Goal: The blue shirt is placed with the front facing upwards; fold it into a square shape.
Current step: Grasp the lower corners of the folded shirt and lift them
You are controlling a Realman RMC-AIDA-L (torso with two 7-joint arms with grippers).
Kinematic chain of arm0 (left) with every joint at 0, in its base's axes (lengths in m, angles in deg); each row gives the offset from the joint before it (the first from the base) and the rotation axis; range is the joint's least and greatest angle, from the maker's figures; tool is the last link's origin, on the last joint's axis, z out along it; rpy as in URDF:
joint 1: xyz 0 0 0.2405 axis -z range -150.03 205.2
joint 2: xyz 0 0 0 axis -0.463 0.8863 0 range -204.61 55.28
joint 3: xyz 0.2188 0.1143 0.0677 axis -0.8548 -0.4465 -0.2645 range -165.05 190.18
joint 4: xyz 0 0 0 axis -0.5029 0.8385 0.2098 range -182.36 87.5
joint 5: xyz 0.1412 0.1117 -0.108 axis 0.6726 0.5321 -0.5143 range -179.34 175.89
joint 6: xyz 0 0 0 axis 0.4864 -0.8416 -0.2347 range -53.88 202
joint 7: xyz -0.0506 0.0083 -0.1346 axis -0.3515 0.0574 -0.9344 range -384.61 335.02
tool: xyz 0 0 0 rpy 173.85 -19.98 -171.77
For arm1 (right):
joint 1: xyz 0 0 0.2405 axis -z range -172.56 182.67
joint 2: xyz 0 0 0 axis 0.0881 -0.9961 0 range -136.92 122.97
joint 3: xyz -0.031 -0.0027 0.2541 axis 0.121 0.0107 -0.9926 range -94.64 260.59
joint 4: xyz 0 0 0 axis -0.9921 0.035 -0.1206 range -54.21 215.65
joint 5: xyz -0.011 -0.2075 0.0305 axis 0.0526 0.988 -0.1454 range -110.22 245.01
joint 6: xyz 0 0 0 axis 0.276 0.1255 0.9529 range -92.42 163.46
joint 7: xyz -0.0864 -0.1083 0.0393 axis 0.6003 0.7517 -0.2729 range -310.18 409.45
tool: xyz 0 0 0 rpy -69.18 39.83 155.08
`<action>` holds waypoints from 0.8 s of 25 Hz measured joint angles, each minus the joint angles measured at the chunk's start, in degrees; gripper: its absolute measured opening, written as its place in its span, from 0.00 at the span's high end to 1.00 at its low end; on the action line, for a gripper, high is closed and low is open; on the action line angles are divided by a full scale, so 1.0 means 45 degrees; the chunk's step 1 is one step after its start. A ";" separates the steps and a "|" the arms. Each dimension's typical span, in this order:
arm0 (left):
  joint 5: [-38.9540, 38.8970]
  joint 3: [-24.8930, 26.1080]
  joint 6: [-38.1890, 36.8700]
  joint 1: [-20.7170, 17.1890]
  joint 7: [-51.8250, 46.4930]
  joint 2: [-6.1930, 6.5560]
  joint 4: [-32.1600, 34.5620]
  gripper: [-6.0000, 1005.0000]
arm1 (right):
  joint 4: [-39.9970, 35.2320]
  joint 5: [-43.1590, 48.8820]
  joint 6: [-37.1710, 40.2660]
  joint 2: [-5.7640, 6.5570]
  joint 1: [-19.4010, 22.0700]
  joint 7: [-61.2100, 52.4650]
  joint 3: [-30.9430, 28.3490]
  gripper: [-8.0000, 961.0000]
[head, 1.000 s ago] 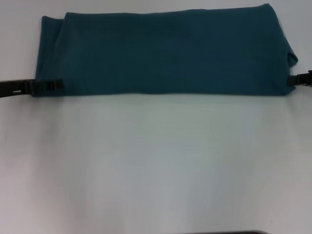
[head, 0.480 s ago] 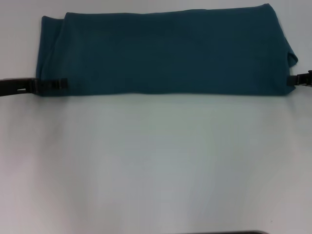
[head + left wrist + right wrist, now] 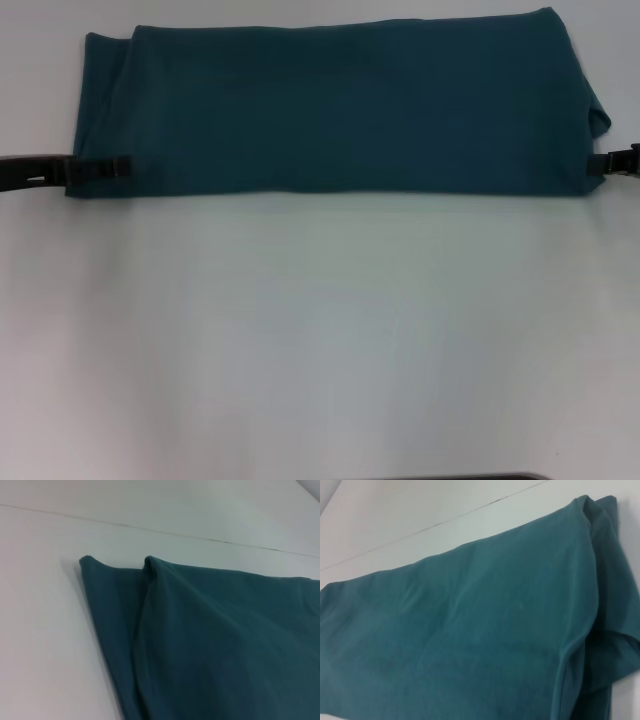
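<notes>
The blue shirt (image 3: pixel 340 105) lies folded into a long teal band across the far part of the white table, plain side up, with no lettering showing. My left gripper (image 3: pixel 122 166) reaches in slanting down from the left and overlaps the band's near left corner. At the band's near right end sits my right gripper (image 3: pixel 598 164), at the cloth's edge. The left wrist view shows the shirt's (image 3: pixel 215 640) layered left end with two folded corners. In the right wrist view, the shirt's (image 3: pixel 470 630) right end has a tucked layer sticking out.
Bare white table (image 3: pixel 320 330) stretches from the shirt's near edge toward me. A thin seam line (image 3: pixel 200 536) runs across the table beyond the shirt. A dark strip (image 3: pixel 460 477) shows at the frame's near edge.
The left gripper slid a little right over the shirt's corner, then drew back slightly left and farther away. The shirt's near left corner stayed in place. The right gripper stayed still.
</notes>
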 joint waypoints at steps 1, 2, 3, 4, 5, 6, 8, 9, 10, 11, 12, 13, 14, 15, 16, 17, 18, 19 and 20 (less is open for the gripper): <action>0.0000 -0.0001 0.0084 0.0002 0.0016 0.0005 0.0029 0.06 | 0.0001 0.0000 0.0000 -0.0001 0.0000 0.0004 -0.0001 0.99; 0.0000 -0.0001 0.0153 0.0002 0.0024 0.0005 0.0050 0.06 | 0.0001 0.0000 0.0000 -0.0002 0.0000 0.0006 0.0000 0.99; 0.0000 -0.0002 0.0235 0.0006 0.0027 0.0005 0.0071 0.06 | 0.0000 0.0001 0.0000 -0.0002 0.0000 0.0006 0.0000 0.99; 0.0000 -0.0017 0.0287 0.0010 0.0028 0.0004 0.0084 0.06 | 0.0000 0.0000 0.0000 -0.0002 0.0000 0.0006 -0.0001 0.99; 0.0000 -0.0057 0.0334 0.0018 0.0030 -0.0001 0.0089 0.06 | 0.0000 -0.0002 0.0000 -0.0002 -0.0001 0.0006 0.0000 0.99; 0.0000 -0.0104 0.0382 0.0019 0.0030 -0.0013 0.0090 0.06 | 0.0000 -0.0003 0.0004 -0.0002 0.0000 0.0006 -0.0001 0.99; -0.0001 -0.0215 0.0478 0.0019 0.0024 -0.0035 0.0092 0.06 | 0.0000 -0.0005 0.0014 -0.0002 -0.0001 0.0006 0.0000 0.99; -0.0001 -0.0268 0.0514 0.0019 0.0015 -0.0045 0.0092 0.06 | 0.0000 -0.0008 0.0019 -0.0002 -0.0001 0.0006 -0.0001 0.99; -0.0001 -0.0346 0.0539 0.0013 -0.0002 -0.0055 0.0092 0.06 | 0.0000 -0.0010 0.0022 -0.0002 -0.0002 0.0006 -0.0001 0.99; -0.0001 -0.0401 0.0550 0.0008 -0.0013 -0.0058 0.0092 0.06 | 0.0001 -0.0010 0.0023 -0.0002 -0.0006 0.0006 -0.0001 0.99; -0.0001 -0.0444 0.0550 0.0004 -0.0020 -0.0064 0.0092 0.06 | 0.0001 -0.0008 0.0028 -0.0002 -0.0012 0.0006 -0.0001 0.99; -0.0001 -0.0467 0.0548 -0.0001 -0.0024 -0.0068 0.0092 0.06 | 0.0001 -0.0004 0.0032 -0.0002 -0.0018 0.0006 0.0000 0.99; -0.0001 -0.0491 0.0520 -0.0009 -0.0030 -0.0074 0.0092 0.06 | 0.0000 -0.0004 0.0036 -0.0002 -0.0023 0.0005 -0.0001 0.99; -0.0001 -0.0499 0.0483 -0.0011 -0.0032 -0.0078 0.0092 0.06 | 0.0001 -0.0003 0.0039 -0.0002 -0.0029 0.0005 0.0000 0.99; -0.0001 -0.0505 0.0409 -0.0012 -0.0034 -0.0078 0.0082 0.06 | 0.0000 -0.0002 0.0040 -0.0002 -0.0034 0.0004 -0.0001 0.99; -0.0001 -0.0510 0.0321 -0.0013 -0.0035 -0.0077 0.0062 0.06 | 0.0000 0.0000 0.0042 -0.0002 -0.0034 0.0002 0.0000 0.99; -0.0002 -0.0514 0.0214 -0.0010 -0.0034 -0.0076 0.0036 0.06 | 0.0000 0.0001 0.0046 -0.0002 -0.0035 -0.0001 0.0000 0.99; -0.0001 -0.0514 0.0092 0.0002 -0.0030 -0.0071 0.0016 0.06 | 0.0000 0.0003 0.0051 -0.0002 -0.0036 -0.0005 -0.0001 0.99; -0.0003 -0.0514 -0.0034 0.0015 -0.0015 -0.0062 0.0010 0.06 | -0.0001 0.0004 0.0052 -0.0002 -0.0037 -0.0006 -0.0001 0.99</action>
